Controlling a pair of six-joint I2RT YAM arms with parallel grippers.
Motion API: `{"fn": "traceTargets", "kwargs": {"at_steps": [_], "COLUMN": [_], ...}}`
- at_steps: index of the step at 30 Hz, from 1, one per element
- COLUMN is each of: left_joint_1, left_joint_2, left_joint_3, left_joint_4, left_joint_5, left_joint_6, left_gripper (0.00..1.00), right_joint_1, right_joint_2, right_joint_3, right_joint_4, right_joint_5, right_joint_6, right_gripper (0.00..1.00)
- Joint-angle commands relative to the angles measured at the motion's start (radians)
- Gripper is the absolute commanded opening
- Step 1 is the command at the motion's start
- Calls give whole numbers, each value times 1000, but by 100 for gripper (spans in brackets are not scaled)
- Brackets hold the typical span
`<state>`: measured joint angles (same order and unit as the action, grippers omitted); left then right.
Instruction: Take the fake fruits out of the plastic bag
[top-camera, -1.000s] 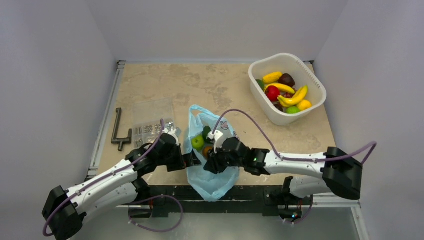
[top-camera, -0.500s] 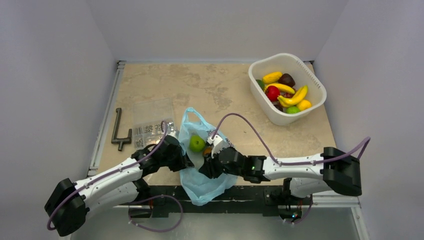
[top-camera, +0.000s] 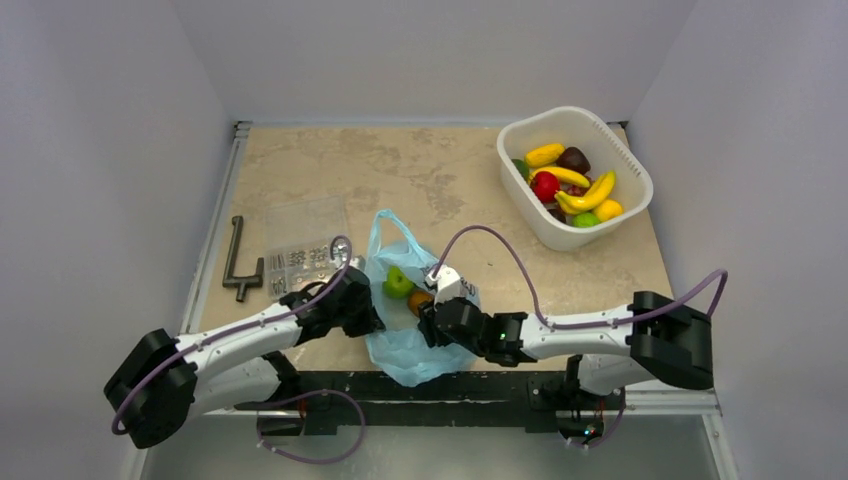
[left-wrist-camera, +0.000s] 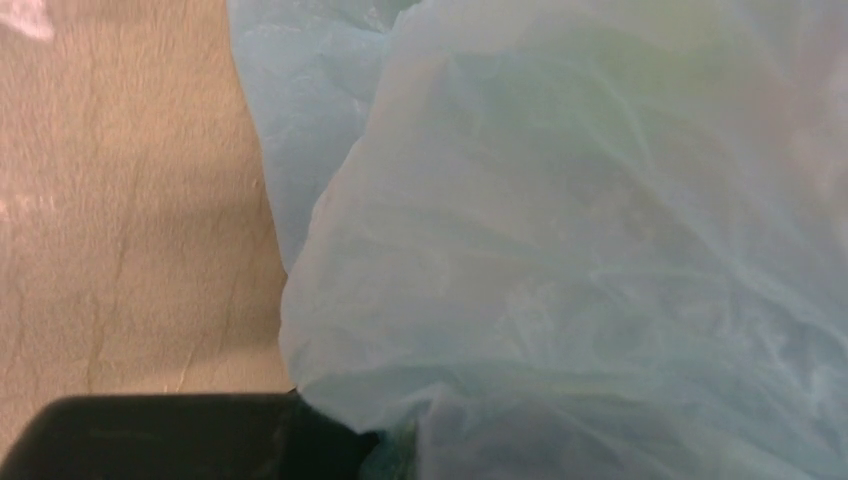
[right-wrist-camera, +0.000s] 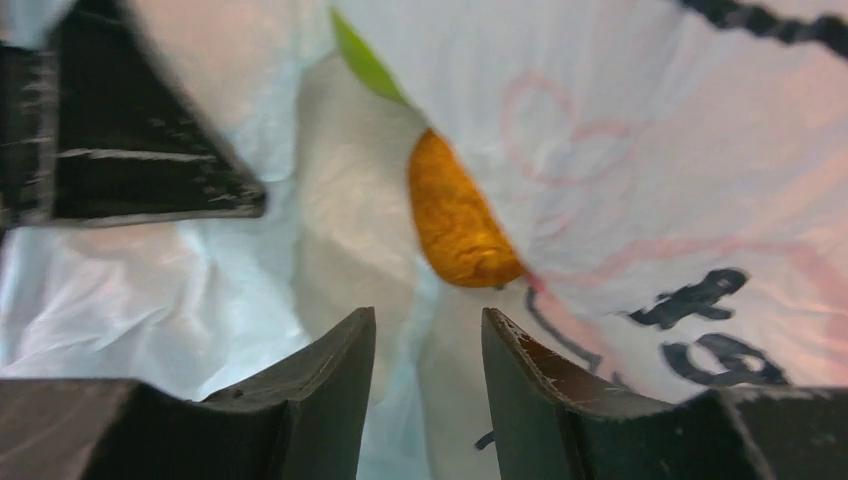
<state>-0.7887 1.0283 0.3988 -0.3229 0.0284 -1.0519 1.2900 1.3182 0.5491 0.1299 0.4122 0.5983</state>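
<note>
Top external: plastic bag holds green apple and orange.

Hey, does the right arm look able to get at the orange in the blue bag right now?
Probably yes. The right tool stands open just short of the orange, which shows in the mouth of the plastic bag; printed film overlaps about half of it, on the upper right.

Light-blue plastic bag, pink and black print, green apple, apparently orange fruit

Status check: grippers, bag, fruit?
Left gripper shut on plastic bag edge. Right gripper open, orange just ahead. Green apple, orange not yet out. Film partly covers orange.
</note>
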Motion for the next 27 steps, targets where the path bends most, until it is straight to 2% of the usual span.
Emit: {"fn": "traceTargets", "kwargs": {"at_steps": [1, 8, 12, 27], "left_joint_1": [3, 11, 11, 11], "left_joint_2": [77, 139, 146, 174], "left_joint_3": [110, 169, 154, 120], "left_joint_4": [34, 7, 20, 74], "left_joint_5": [-80, -69, -41, 33], "left_joint_6": [75, 119, 116, 111], "left_gripper": [0, 0, 0, 0], "right_joint_1": [-55, -149, -156, -199], "right_joint_2": [72, 99, 110, 291], "right_joint_3": [46, 123, 151, 219], "right_joint_4": [34, 0, 6, 53], "right_joint_5": [143, 116, 93, 113], "right_joint_6": [-70, -130, -175, -212], "right_gripper": [44, 48, 56, 67]}}
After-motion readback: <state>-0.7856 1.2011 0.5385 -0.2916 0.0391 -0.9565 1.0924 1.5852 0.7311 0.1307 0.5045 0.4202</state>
